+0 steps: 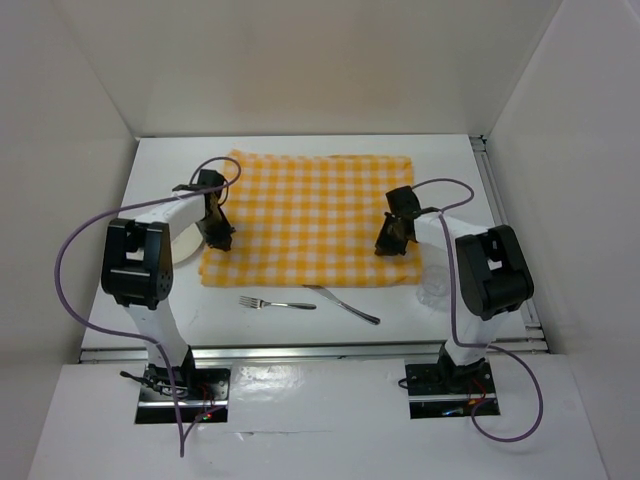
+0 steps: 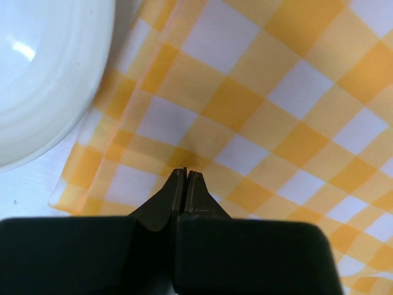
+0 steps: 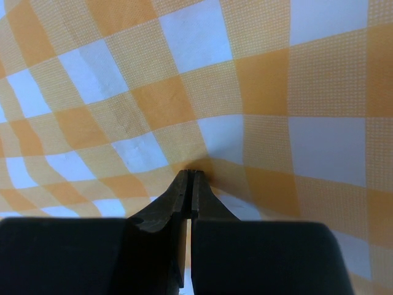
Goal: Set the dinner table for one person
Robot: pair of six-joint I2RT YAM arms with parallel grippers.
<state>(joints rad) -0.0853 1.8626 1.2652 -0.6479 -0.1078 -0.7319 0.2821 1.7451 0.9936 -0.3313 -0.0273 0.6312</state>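
Nearest the lens: left hand (image 2: 186, 173), black fingers closed, tips on the near-left corner of the yellow-and-white checked cloth (image 1: 310, 215). It doesn't look pinched. Just left of it, a round white ceramic plate (image 2: 43, 74) sits on the large matte white rectangular counter (image 1: 400, 310), rim right at the cloth's left edge. Touching vs overlapping: can't tell. The counter lies under everything and spans wall to wall. The cloth's long axis runs left-right, roughly centred, with one arm at each end, so any pull or smoothing is likely a two-hand move along that axis. In front of the cloth's near edge lie a silver metal fork (image 1: 275, 303), then a slim silver knife, both on bare counter, apart from both hands. Right hand (image 3: 191, 173) is closed, tips on the cloth near its near-right corner. Room: there's a bare strip behind the cloth and a modest margin to the right. A leftward pull runs into the plate and risks shoving it.
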